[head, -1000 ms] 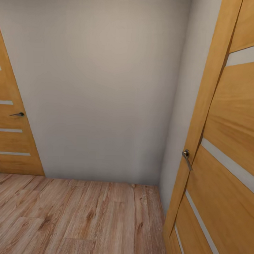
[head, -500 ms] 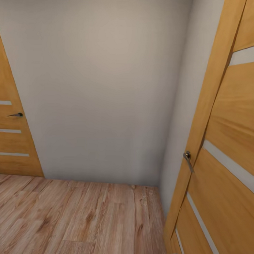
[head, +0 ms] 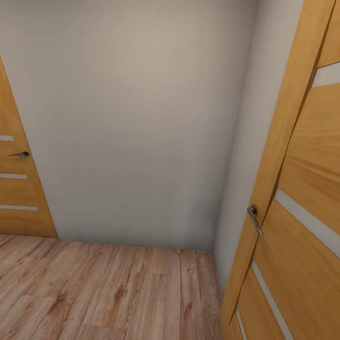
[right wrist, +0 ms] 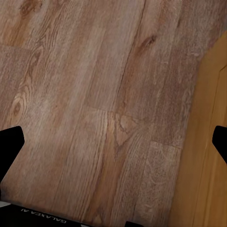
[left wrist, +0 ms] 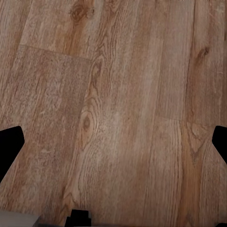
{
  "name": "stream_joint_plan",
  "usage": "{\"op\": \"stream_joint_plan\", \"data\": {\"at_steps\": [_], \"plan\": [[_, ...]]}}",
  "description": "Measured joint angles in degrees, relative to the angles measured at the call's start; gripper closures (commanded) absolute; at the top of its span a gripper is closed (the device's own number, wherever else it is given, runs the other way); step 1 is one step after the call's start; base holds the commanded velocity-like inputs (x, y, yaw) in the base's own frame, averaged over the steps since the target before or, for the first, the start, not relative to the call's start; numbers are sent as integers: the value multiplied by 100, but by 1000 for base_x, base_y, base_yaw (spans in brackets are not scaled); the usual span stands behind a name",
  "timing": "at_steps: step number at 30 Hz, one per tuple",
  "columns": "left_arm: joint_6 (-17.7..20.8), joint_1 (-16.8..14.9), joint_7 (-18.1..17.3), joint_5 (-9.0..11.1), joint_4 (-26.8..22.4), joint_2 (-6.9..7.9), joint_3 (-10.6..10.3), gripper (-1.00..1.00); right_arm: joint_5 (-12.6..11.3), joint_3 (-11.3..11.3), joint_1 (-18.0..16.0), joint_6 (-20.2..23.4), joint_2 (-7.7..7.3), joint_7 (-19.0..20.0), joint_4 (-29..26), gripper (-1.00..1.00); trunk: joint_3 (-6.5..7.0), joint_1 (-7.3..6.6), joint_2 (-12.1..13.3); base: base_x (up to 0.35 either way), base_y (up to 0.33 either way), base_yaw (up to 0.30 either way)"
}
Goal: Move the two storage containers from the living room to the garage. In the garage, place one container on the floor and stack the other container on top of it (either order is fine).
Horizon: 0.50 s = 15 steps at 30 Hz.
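Since the earlier pictures the whole head view has shifted a little: both doors sit slightly more to the sides and lower, which is the camera moving, not the doors.

Nearest, the left gripper (left wrist: 113,142) shows its two dark fingertips (left wrist: 10,142) at the opposite edges of the left wrist view, so the jaws stand wide apart and hold nothing. Between them lies only the light wood plank floor (left wrist: 118,94). The right gripper (right wrist: 113,144) looks the same in the right wrist view: the jaws are wide, with bare planks between them, and beside one fingertip (right wrist: 220,142) runs the orange-brown wood of a door (right wrist: 203,156).

Farther out, in the head view, this near door (head: 306,194) stands at the right, with pale horizontal strips and a metal lever handle (head: 254,218). The plank floor runs ahead of the jaws to a plain beige wall (head: 142,115). At the far left is a second wooden door (head: 12,184) of the same kind, with its own handle (head: 19,154).

No storage container lies between or near either pair of jaws.
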Motion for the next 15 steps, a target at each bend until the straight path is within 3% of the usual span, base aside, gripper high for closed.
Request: {"op": "stream_joint_plan", "data": {"at_steps": [6,15], "plan": [[0,0,0,0,0,0,0,-100,0,0,0,0,0,0,0,-100,0,0,0,3,0,0],[0,0,0,0,0,0,0,-100,0,0,1,0,0,0,0,-100,0,0,0,123,0,0]]}}
